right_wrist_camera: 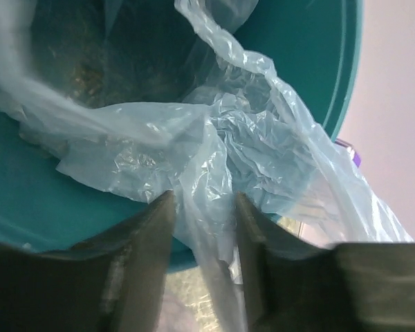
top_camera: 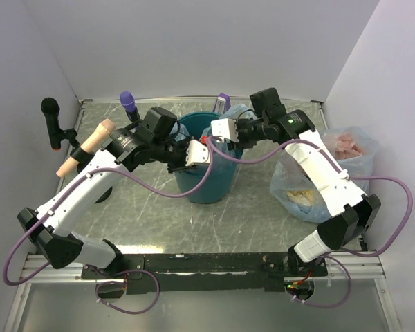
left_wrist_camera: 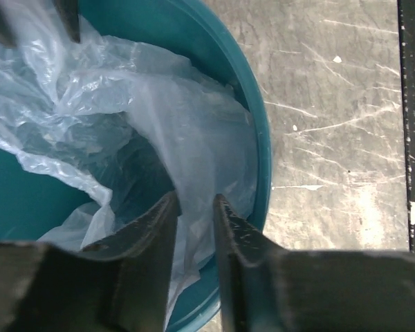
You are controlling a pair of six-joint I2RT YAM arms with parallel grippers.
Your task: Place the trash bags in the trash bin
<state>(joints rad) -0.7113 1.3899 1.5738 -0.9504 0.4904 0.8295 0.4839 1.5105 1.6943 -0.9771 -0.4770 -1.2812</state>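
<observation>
Once both claws pinch the trash bag (left_wrist_camera: 194, 131) film over the trash bin (top_camera: 206, 181), left gripper (left_wrist_camera: 195, 207) and right gripper (right_wrist_camera: 202, 207) should, I judge, push down together, keeping the film inside the rim.

Both arms meet over the teal bin (top_camera: 206, 181) on the table (top_camera: 249, 214), the pale-blue bag (top_camera: 236, 114) draped at its rim.

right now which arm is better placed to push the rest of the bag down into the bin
Left, probably. The left gripper already sits over the trash bin rim, with the trash bag film between its fingers. The right gripper is still closing on the part trailing outside the rim, so it has farther to go.
</observation>
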